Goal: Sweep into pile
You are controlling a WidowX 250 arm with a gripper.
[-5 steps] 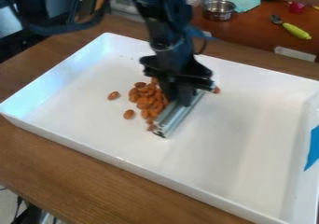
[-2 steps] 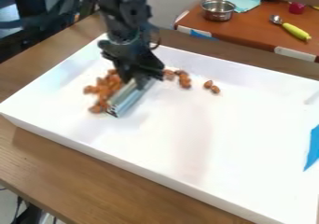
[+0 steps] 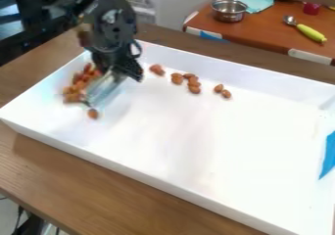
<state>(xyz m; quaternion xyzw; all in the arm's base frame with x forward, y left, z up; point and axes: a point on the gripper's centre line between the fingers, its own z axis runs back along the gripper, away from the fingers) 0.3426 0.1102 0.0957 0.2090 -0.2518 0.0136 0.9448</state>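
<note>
One black gripper (image 3: 118, 71) hangs over the left part of a large white tray (image 3: 131, 173), clamped on a metal bar (image 3: 103, 89) that slants down toward the near left. The pile of almonds (image 3: 77, 84) sits against the bar's left side, between it and the tray's left wall, near the far-left corner. On its other side, the bar faces the broad white tray floor, which runs well past it to the right wall, where a piece of blue tape (image 3: 328, 155) is stuck. The near wall is well apart from the bar; the far wall is closer, with scattered almonds (image 3: 194, 86) in a loose row along it. The tray rests on a brown wooden table (image 3: 39, 165), whose surface borders the near and left walls. As for counts: one tray, one bar, one pile, whose almonds overlap and blur too much to number. A single almond (image 3: 93, 113) lies just below the bar's lower end. Along the far wall are a small clump just right of the gripper, its number unclear, then a cluster of about four, then a pair. Behind, a reddish table (image 3: 262, 31) holds one metal bowl (image 3: 229, 10), one light blue cloth (image 3: 255, 1), one red object (image 3: 312, 8) and one spoon (image 3: 311, 32) with a yellow-green handle.
</note>
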